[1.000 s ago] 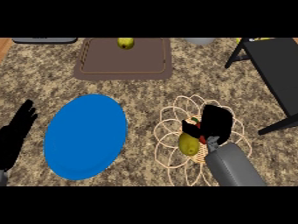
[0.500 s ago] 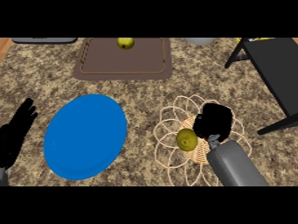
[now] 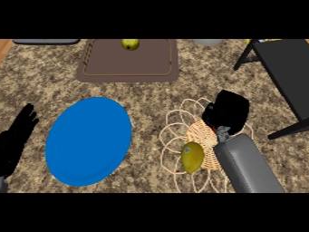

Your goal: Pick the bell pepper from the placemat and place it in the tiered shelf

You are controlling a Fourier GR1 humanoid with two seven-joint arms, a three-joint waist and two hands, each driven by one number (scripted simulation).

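The yellow-green bell pepper [image 3: 192, 156] lies on the round woven wicker placemat [image 3: 198, 137], just left of the right forearm. The right hand [image 3: 227, 113] is over the placemat's far part, apart from the pepper; its opening cannot be determined. The left hand [image 3: 9, 145] rests open, near left.

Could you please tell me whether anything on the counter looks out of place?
Mildly: the bell pepper lies on the placemat beside the right forearm, while the right robot hand sits past it, not on it. Nothing is spilled or damaged.
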